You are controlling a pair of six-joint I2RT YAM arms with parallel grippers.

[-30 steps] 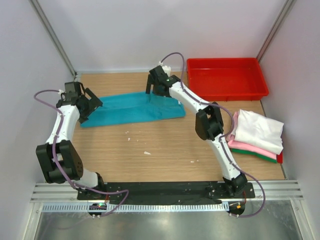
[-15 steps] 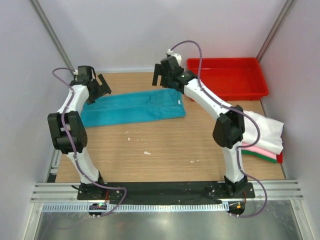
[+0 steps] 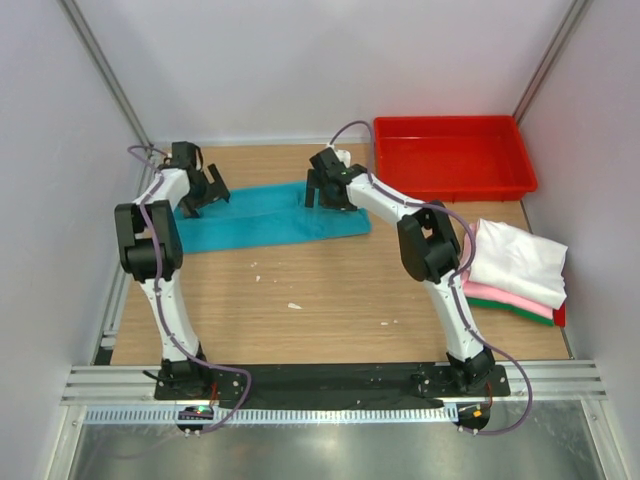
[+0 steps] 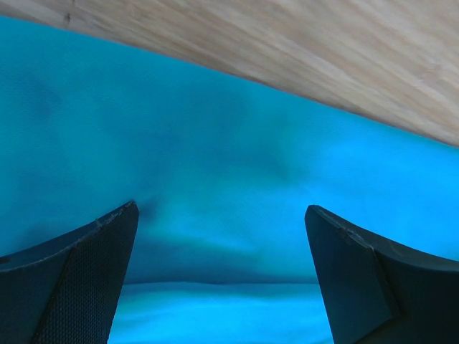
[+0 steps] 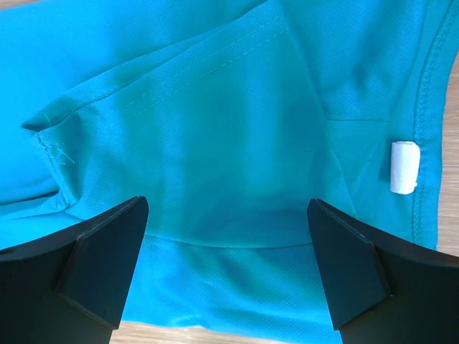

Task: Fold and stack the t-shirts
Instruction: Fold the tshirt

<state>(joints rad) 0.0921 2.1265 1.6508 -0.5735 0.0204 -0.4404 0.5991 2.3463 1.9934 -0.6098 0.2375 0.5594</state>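
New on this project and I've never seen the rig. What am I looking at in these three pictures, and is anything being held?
Two white robot arms are bolted at the near edge of a wooden table. The wide picture comes from a fixed camera above and behind them. Each close-up comes from a camera on one wrist, looking past its own black fingers.

On the table lie a teal t-shirt folded into a long strip, a red tray at the far right, and a stack of folded shirts at the right edge, white on top.

The left gripper is at the strip's left end. The right gripper is at its right end, near the white neck label. Both are open, with teal cloth showing between the fingers. Nothing is held.
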